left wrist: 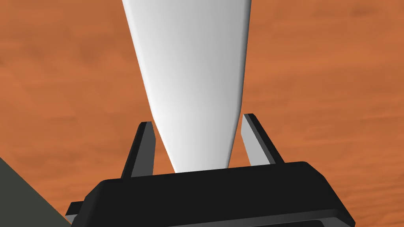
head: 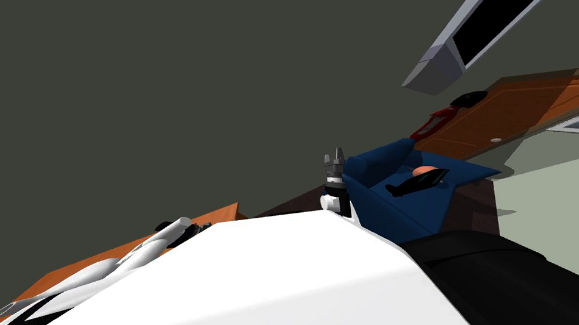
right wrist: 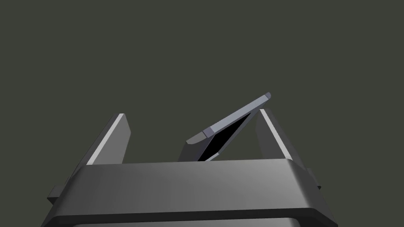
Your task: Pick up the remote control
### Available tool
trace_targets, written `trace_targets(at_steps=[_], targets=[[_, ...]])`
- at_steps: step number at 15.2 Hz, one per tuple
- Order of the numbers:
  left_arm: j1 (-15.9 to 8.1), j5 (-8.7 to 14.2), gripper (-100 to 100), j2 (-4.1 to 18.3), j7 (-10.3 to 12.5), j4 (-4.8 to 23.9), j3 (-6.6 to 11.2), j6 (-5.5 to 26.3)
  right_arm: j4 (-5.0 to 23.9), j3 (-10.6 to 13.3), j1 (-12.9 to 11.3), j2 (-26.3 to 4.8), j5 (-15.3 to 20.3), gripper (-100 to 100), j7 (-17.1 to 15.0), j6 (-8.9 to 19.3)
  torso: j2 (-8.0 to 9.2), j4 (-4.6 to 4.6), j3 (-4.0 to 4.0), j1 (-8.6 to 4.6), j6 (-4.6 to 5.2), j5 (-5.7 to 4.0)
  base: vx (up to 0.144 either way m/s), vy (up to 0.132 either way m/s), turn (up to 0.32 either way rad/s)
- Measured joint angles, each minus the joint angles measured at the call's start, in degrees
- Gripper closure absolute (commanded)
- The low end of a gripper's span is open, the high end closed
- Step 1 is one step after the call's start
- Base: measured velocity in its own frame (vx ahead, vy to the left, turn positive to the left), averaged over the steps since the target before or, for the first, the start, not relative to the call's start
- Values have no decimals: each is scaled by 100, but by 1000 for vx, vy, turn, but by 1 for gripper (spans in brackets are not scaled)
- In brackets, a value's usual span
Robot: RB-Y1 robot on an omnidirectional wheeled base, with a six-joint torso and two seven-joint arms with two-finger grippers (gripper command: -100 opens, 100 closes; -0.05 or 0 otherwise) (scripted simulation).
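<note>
We're at the reach stage, nothing grabbed yet. Our right end effector (head: 339, 152) points up, fingers spread and bare. What we're fairly sure is the remote control (head: 417, 183), a slim black oblong, lies on the seat of the blue padded sofa (head: 414, 215). It's off to that end effector's right, past the armrest, just beside an orange-red round thing (head: 424, 170). Our left end effector (left wrist: 197, 118) is spread too, over an orange-brown wooden counter (left wrist: 335, 98). Next up: swing right, tip down, straddle the narrow width.

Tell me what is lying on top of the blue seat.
On the blue seat lies a long black object, possibly the remote control. An orange rounded thing sits just behind it, its lower part covered by the black object. Anything beneath them is hidden.
</note>
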Motion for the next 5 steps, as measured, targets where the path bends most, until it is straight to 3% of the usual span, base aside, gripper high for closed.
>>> trace_targets(at_steps=[2, 5], targets=[[0, 0, 100, 0, -1, 0, 0, 0, 0, 0, 0, 0, 0, 0, 0, 0, -3, -1, -2, -1, 0, -1, 6, -17, 2], [55, 117, 100, 183, -60, -72, 29, 167, 0, 1, 0, 1, 0, 0, 0, 0, -10, -3, -6, -27, -1, -10, 17, -53, 13]])
